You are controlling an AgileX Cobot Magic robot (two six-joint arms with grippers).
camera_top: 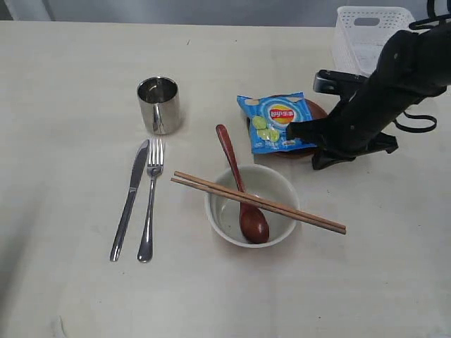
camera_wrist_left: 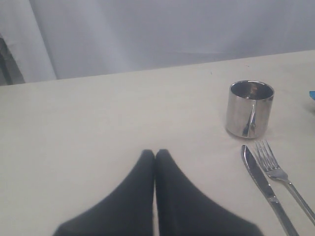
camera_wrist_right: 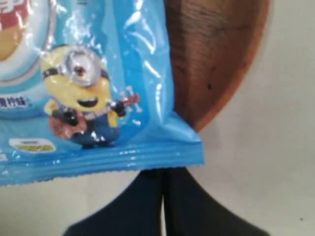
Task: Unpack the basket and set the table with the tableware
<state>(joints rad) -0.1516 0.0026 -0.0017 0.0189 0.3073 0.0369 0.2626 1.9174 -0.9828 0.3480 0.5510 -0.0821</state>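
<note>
Tableware [camera_top: 150, 201] lies on the counter [camera_top: 70, 105], the plate [camera_wrist_right: 216, 54] under the snack bag [camera_wrist_right: 98, 83]. Your right fingers [camera_wrist_right: 138, 206], pressed together and empty, may shove the bag and drag the plate.

Print sits on the blue snack bag [camera_top: 276, 121]: a round red-and-yellow logo [camera_top: 282, 113] with white Chinese characters, too small to read in the exterior view. In the right wrist view the same bag [camera_wrist_right: 142, 54] shows a yellow goggled Minion cartoon [camera_wrist_right: 81, 98] holding a guitar. Beside it are a small white Chinese text line [camera_wrist_right: 12, 102] and a yellow tag [camera_wrist_right: 32, 146], both blurred and unreadable. A red logo fragment [camera_wrist_right: 12, 7] is cut off at the frame corner.
</note>
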